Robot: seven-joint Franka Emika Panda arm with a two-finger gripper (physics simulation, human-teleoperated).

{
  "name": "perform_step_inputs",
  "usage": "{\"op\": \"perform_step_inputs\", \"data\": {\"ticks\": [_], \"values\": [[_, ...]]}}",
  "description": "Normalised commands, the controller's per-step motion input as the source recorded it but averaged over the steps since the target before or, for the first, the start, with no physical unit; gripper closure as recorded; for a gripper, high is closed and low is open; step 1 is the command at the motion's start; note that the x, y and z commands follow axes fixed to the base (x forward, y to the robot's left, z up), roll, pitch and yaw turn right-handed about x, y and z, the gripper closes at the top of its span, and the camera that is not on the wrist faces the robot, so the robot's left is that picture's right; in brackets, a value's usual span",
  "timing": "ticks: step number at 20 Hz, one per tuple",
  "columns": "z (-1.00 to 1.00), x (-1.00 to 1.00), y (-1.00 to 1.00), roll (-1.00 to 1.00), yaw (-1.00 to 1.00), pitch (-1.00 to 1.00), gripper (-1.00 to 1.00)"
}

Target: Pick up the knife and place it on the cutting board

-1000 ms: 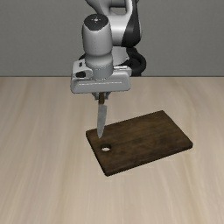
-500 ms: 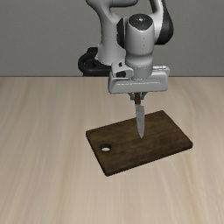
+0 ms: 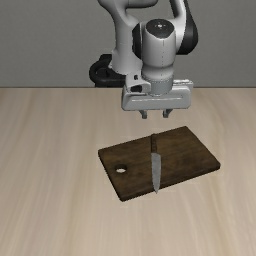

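While the gripper [image 3: 158, 116] hangs above the far part of the cutting board [image 3: 192, 155], its two short fingers [image 3: 150, 117] point straight down and stand spread apart, with nothing pinched between them. The knife [image 3: 155, 168] is clear of them, lower down, on the dark wooden board. Its dark handle is at the end nearer the board's far edge, and its pale blade runs toward the board's near edge. The tip stops just about at that edge (whether it slightly overhangs I cannot tell). The knife lies close to the middle of the board's width, between the round hanging hole [image 3: 122, 170] near the middle of the short edge at the exterior view's left and the wider bare stretch of wood at the exterior view's right.

The board itself sits flat on the light wooden bench [image 3: 45, 160], turned at a slant to the bench's edges and placed around the bench's middle. The grey-and-white arm [image 3: 160, 45] rises from its dark base [image 3: 104, 72] at the bench's far edge, and its wrist points downward over the board.
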Motion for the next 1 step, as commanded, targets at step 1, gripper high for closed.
{"op": "perform_step_inputs", "data": {"ticks": [1], "values": [[0.00, 0.00, 0.00, 0.00, 0.00, 0.00, -1.00]]}}
